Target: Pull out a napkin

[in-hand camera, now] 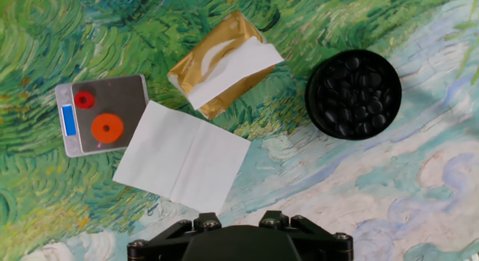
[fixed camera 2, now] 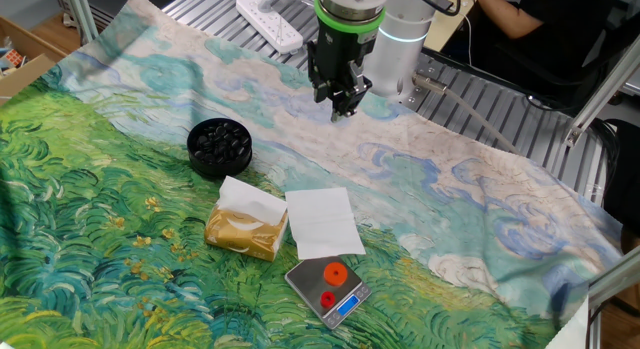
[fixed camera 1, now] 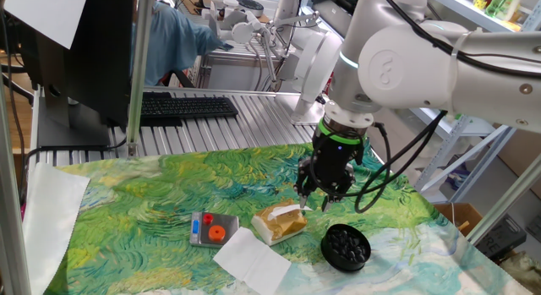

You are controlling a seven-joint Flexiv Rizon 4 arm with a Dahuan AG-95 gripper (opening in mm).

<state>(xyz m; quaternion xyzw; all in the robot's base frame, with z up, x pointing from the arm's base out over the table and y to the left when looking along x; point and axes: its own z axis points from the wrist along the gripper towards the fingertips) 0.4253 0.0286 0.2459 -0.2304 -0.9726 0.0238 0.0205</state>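
Observation:
The napkin (in-hand camera: 182, 156) lies flat and unfolded on the painted cloth, between the tan tissue pack (in-hand camera: 217, 66) and the scale; it also shows in one fixed view (fixed camera 1: 252, 259) and the other fixed view (fixed camera 2: 320, 221). Another white sheet (in-hand camera: 232, 70) sticks out of the pack's slot. My gripper (fixed camera 1: 319, 198) hangs in the air above the cloth, behind the pack (fixed camera 1: 281, 223) and apart from it, and holds nothing. Its jaws look spread. In the other fixed view the gripper (fixed camera 2: 342, 107) is well beyond the pack (fixed camera 2: 245, 229). The hand view shows the gripper's fingers at its bottom edge.
A small scale (in-hand camera: 101, 115) with red discs sits next to the napkin. A black round container (in-hand camera: 353, 93) stands beside the pack. A large stiff white sheet (fixed camera 1: 51, 215) lies at the cloth's left edge. A keyboard (fixed camera 1: 186, 106) and a power strip (fixed camera 2: 268, 19) lie behind.

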